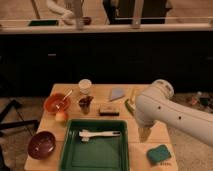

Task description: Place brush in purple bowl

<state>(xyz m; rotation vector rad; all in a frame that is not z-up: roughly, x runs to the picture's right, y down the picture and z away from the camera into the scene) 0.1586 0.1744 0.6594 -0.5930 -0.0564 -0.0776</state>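
End effector [144, 133] hangs under the white arm [165, 112], just right of the green tray [100, 121]; whether it is open or closed cannot be told. Brush [100, 134] lies flat in the tray, long axis left-right, bristled head left, slim white handle pointing right. Purple bowl [41, 144] sits at the table's [102, 95] front-left corner.

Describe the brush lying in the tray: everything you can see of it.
The brush is slim and white, plastic by its look, with a straight handle and a wider head at its left end. It lies flat across the far part of the green tray, handle pointing right, touching only the tray floor. Nothing holds it: the gripper hangs beyond the tray's right rim, past the handle tip.
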